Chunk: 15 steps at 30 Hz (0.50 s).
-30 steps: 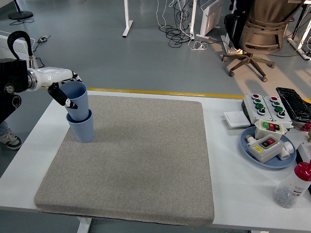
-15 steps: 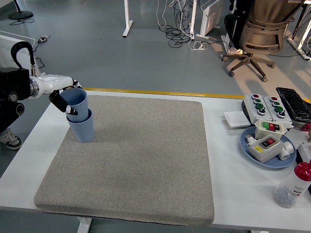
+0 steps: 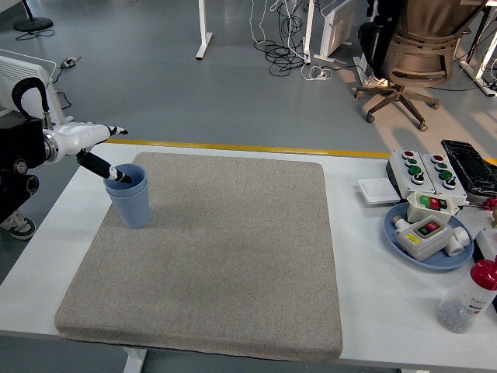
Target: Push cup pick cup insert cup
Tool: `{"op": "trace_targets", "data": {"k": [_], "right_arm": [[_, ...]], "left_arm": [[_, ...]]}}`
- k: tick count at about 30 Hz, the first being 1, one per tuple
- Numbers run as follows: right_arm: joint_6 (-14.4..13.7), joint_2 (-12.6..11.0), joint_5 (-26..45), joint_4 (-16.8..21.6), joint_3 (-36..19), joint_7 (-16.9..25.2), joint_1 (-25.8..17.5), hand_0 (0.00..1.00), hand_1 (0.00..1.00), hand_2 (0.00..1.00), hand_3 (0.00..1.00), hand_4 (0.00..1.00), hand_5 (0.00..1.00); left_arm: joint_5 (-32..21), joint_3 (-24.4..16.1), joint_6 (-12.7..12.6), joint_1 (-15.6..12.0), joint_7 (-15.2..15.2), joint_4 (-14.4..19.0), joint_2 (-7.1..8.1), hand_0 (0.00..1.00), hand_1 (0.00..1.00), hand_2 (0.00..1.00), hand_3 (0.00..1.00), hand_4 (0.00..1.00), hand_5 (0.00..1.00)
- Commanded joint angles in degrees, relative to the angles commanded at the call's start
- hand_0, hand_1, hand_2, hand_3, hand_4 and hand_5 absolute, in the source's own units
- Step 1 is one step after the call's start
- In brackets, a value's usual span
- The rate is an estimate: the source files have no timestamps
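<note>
While the two blue cups point(image 3: 130, 198) stand nested and upright near the far left corner of the grey mat point(image 3: 210, 264), the left hand point(image 3: 92, 145) sits just beside them, fingers spread, thumb tip at the rim.

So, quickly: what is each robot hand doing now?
Left robot hand: open, fingers spread, thumb tip at the rim of the nested blue plastic cups, holding nothing.
Right robot hand: not in view.
</note>
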<state>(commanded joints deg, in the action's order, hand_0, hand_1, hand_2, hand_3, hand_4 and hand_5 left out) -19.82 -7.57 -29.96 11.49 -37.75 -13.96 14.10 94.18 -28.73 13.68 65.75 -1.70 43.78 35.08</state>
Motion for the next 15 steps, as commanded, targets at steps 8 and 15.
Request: {"op": "trace_targets", "data": {"k": [8,15], "right_arm": [[-0.11,-0.13,0.66,-0.07,0.21,0.18,0.06,0.666,0.602,0.615,0.565,0.101,0.447],[-0.13,-0.32,1.05,-0.17,0.24,0.33,-0.01,0.666,0.602,0.615,0.564,0.102,0.447]], "left_arm": [[-9.77,-13.43,-15.55,-8.0,4.04,10.85,2.16,0.883,0.893,0.959,0.928,0.76,0.762],[-23.57,-30.05,-26.66,-20.44,7.07,26.34,1.87,0.558,0.596,0.594,0.543,0.555,0.888]]}}
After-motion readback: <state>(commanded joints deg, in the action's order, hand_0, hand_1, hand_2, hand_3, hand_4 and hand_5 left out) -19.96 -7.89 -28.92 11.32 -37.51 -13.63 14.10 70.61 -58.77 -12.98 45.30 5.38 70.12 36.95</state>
